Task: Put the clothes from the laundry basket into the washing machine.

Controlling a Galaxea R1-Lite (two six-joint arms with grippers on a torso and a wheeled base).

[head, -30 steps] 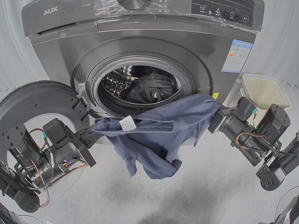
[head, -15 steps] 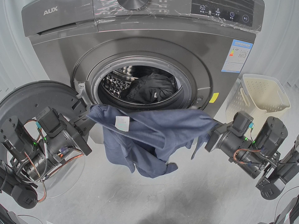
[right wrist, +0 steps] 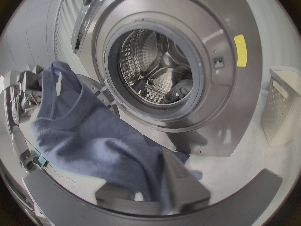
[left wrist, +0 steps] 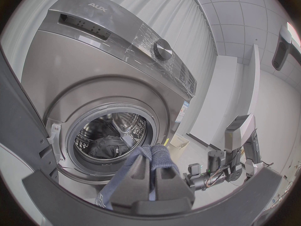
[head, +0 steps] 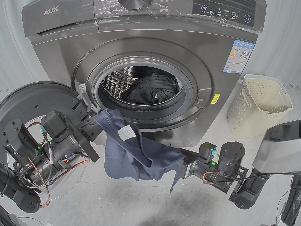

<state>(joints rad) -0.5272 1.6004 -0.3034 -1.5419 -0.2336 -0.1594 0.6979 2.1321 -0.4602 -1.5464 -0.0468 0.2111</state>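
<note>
Slung between clenched left hand and opening right hand: blue garment (head: pixel 138 154); left hand (head: pixel 95 124) high, just beside drum opening (head: pixel 144 88) rim; right hand (head: pixel 184 157) low, well below it. Long axis slanting down toward robot's right; left end nearer the opening

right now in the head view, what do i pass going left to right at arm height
open washer door → left gripper → blue garment → right gripper → laundry basket
</note>
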